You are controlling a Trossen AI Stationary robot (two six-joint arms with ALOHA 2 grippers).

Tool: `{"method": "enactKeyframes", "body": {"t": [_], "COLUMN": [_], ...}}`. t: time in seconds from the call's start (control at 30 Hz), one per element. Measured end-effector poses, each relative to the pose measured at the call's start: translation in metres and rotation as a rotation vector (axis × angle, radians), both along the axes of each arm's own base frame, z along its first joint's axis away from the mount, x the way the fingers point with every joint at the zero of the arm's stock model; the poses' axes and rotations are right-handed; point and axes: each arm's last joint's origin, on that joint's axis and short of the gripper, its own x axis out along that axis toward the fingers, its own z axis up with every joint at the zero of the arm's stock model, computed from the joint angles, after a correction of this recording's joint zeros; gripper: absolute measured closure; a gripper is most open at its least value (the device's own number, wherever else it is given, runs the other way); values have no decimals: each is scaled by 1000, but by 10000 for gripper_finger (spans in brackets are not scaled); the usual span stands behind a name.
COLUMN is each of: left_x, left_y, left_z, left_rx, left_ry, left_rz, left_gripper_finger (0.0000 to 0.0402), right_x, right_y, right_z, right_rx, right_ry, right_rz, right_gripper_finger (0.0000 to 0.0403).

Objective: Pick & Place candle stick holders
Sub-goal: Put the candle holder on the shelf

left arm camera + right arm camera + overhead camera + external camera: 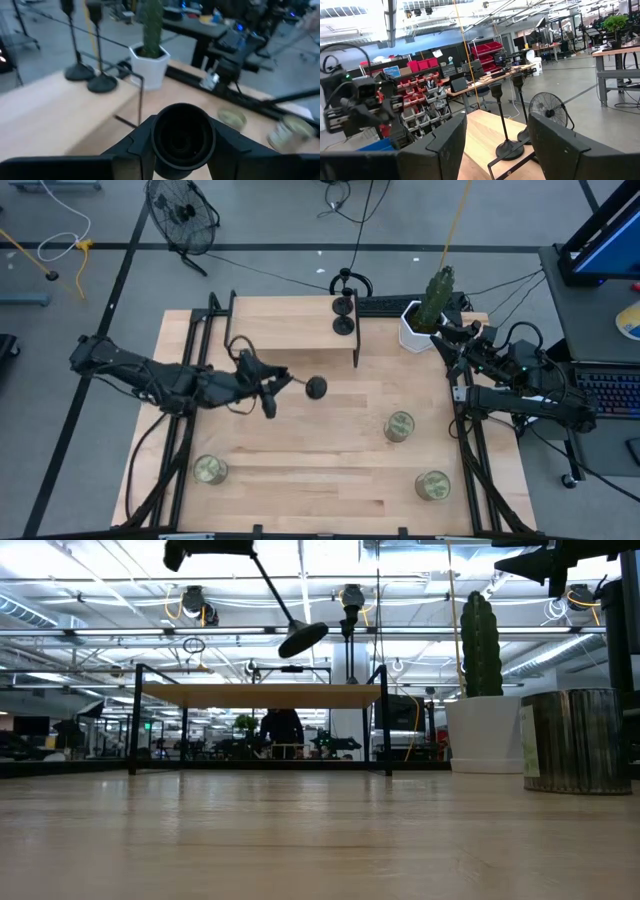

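Observation:
Two black candle stick holders stand upright on their round bases on the raised wooden shelf at the far middle of the table. The right wrist view shows them too. A third holder is in the air in front of the shelf, left of centre, with my left gripper shut on it. Its round base hangs high above the table. My right gripper waits raised at the table's far right, open, with nothing between its fingers. My left gripper pinches the holder's round cup end between its two fingers, coming nearly level from the table's left. The stem runs on beyond the fingertips, slanting down to the base. The holder is lifted clear of table and shelf.
A cactus in a white pot stands at the far right beside the shelf. Three round jars sit on the table: right of centre, near right, near left. Bare wood lies in the middle and near part.

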Motion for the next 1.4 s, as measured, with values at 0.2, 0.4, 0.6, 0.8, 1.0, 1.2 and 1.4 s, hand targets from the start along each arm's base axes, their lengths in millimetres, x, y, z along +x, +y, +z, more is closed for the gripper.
{"method": "enactKeyframes", "body": {"t": [0.2, 0.4, 0.6, 0.8, 1.0, 1.2, 1.4], "left_x": [4, 14, 42, 70, 85, 85, 80], "left_y": [21, 38, 60, 94, 126, 147, 160], "left_z": [25, 60, 79, 89, 84, 87, 83], "left_rx": [76, 183, 304, 350, 308, 241, 187], "left_ry": [-28, 24, 166, 216, 289, 260, 267], "left_rz": [65, 117, 177, 259, 268, 269, 290], "left_gripper_finger": [270, 264, 270, 266, 265, 270, 260], "right_x": [0, 0, 0, 0, 0, 0, 0], "right_y": [0, 0, 0, 0, 0, 0, 0], "right_z": [0, 0, 0, 0, 0, 0, 0], "right_rx": [0, 0, 0, 0, 0, 0, 0], "right_ry": [0, 0, 0, 0, 0, 0, 1], "right_rz": [0, 0, 1, 1, 1, 1, 1], "right_gripper_finger": [195, 195, 195, 195, 195, 195, 195]}}
